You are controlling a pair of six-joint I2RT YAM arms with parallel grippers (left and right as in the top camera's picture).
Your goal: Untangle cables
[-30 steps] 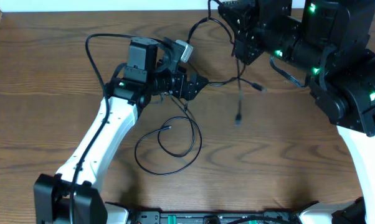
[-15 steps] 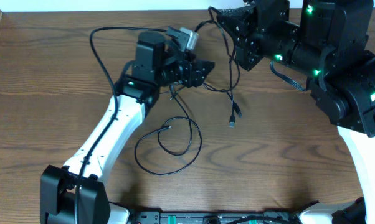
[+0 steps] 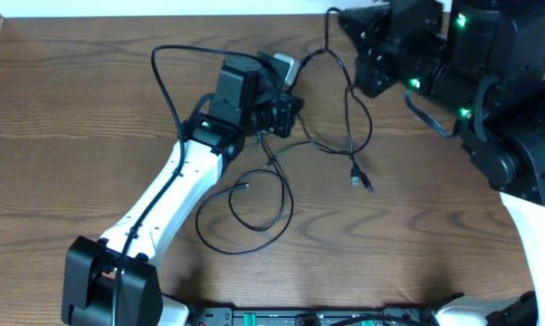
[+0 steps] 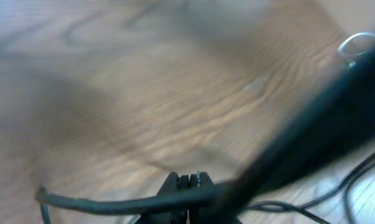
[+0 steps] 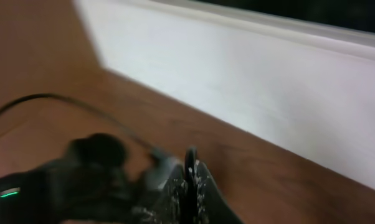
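- Dark brown wood grain runs across the whole bench [image 3: 64, 109], and a pale wall [image 3: 164, 7] lines its far edge (from the right wrist camera that wall is a broad white band with a dark strip above it).
- Both arms are reaching toward the far side. Small green lights [image 3: 460, 18] glow on their black housings.
- No lettering on the arms is sharp enough for me to read, and both wrist views are badly blurred.
- The black cables [image 3: 291, 208] lie mid-bench. One lies flat in a loose loop in front of the left arm.
- Other strands run from the left pincer [image 3: 295, 113] across toward the right arm. One of them ends in a small plug [image 3: 364, 181] dangling in the air.
- A further strand climbs to the right pincer [image 3: 345, 20] at the far edge.
- Seen from its own camera, the left pincer [image 4: 189, 182] has its jaws pressed together on a black cord that crosses in front of them.
- The right pincer [image 5: 190, 168] also looks closed tight, with a thin dark cord arriving at its tips from the left.
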